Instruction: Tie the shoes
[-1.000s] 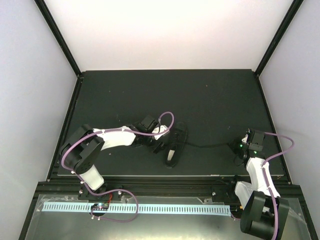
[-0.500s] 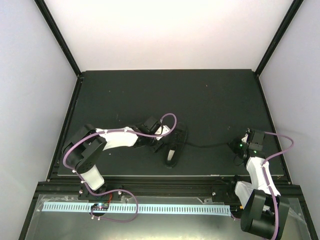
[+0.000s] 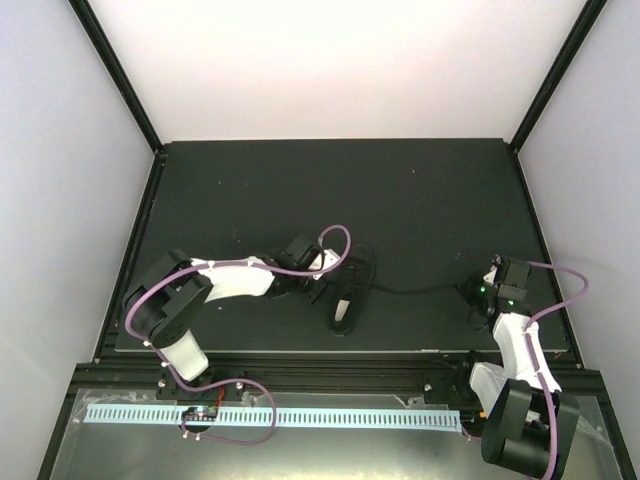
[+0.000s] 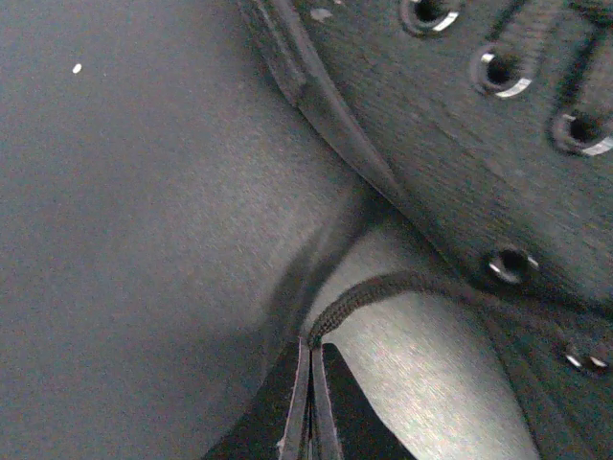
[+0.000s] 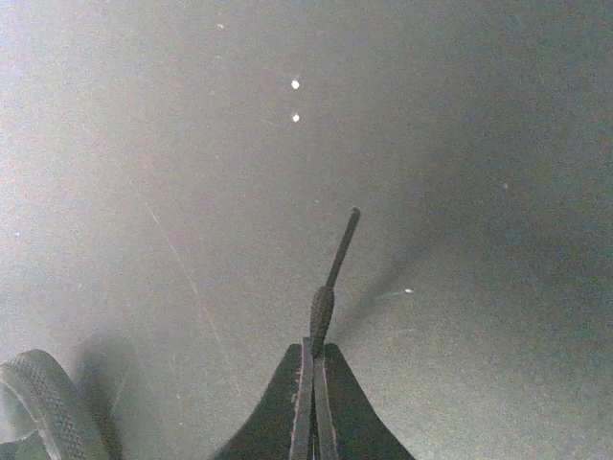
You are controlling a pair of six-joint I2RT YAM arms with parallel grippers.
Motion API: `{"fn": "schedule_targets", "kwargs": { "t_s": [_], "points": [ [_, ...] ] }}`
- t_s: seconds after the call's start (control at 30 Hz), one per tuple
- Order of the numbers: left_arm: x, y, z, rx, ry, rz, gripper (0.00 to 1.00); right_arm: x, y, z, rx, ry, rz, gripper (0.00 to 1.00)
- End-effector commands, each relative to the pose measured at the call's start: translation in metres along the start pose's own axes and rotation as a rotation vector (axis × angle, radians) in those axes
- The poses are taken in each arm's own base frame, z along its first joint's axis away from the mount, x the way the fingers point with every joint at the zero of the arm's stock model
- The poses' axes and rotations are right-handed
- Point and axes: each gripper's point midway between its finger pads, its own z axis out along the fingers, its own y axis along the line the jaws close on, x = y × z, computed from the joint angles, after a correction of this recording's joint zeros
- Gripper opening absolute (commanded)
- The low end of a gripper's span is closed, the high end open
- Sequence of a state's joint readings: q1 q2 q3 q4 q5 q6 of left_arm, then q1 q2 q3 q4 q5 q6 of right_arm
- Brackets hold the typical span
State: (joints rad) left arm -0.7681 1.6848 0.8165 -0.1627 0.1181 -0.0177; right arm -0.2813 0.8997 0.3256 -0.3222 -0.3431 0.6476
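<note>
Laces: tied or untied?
Untied. Right gripper is shut on one lace end, stretched away from the shoe; left gripper pinches the other lace.

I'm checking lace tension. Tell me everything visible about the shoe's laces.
The laces are thin black woven cord, threaded through metal-rimmed eyelets of the black shoe. One strand stretches to the right end effector, shut on it near its stiff tip; another is pinched by the left end effector beside the shoe.
</note>
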Motion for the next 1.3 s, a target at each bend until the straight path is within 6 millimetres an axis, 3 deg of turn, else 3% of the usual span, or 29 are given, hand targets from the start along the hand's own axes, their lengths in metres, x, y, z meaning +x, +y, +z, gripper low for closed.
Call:
{"fn": "schedule_targets", "kwargs": {
  "t_s": [0.0,0.17,0.27,0.37,0.47,0.53,0.6,0.63,0.73,0.77,0.8,0.87,0.93,1.0,1.1,1.27],
  "points": [
    [-0.028,-0.017,-0.026,0.076,-0.158,-0.024,0.02,-0.021,0.018,-0.009,-0.031,-0.047,-0.061,0.02],
    [-0.051,-0.036,-0.061,0.171,-0.324,-0.020,0.02,-0.038,0.042,-0.011,-0.096,-0.052,-0.105,0.02],
    [-0.055,-0.047,-0.070,0.239,-0.366,-0.018,0.02,-0.048,0.066,-0.009,-0.165,-0.023,-0.118,0.02],
    [-0.056,-0.053,-0.069,0.276,-0.368,-0.024,0.02,-0.048,0.105,0.000,-0.215,0.029,-0.178,0.02],
    [-0.054,-0.055,-0.066,0.293,-0.364,-0.035,0.02,-0.034,0.156,0.018,-0.249,0.094,-0.263,0.02],
    [-0.055,-0.056,-0.066,0.300,-0.373,-0.043,0.01,-0.021,0.204,0.026,-0.303,0.128,-0.327,0.02],
    [-0.055,-0.057,-0.068,0.308,-0.387,-0.050,0.02,0.011,0.243,0.039,-0.345,0.217,-0.381,0.02],
    [-0.056,-0.059,-0.069,0.313,-0.395,-0.049,0.02,0.023,0.275,0.036,-0.400,0.243,-0.422,0.02],
    [-0.057,-0.061,-0.072,0.319,-0.409,-0.046,0.02,0.074,0.331,0.029,-0.493,0.356,-0.528,0.02],
    [-0.057,-0.061,-0.072,0.320,-0.411,-0.045,0.02,0.089,0.342,0.025,-0.520,0.391,-0.552,0.06],
    [-0.057,-0.062,-0.072,0.320,-0.411,-0.044,0.02,0.101,0.349,0.021,-0.542,0.417,-0.569,0.21],
    [-0.056,-0.062,-0.073,0.320,-0.411,-0.043,0.02,0.110,0.348,0.017,-0.549,0.441,-0.577,0.60],
    [-0.055,-0.062,-0.072,0.320,-0.410,-0.044,0.01,0.104,0.333,0.019,-0.510,0.420,-0.577,0.80],
    [-0.053,-0.062,-0.072,0.320,-0.408,-0.045,0.02,0.097,0.311,0.021,-0.467,0.405,-0.566,0.85],
    [-0.054,-0.062,-0.074,0.317,-0.412,-0.048,0.02,0.092,0.280,0.019,-0.461,0.393,-0.550,0.83],
    [-0.053,-0.061,-0.073,0.312,-0.404,-0.052,0.02,0.124,0.252,-0.006,-0.573,0.467,-0.637,0.75]
  ]
}}
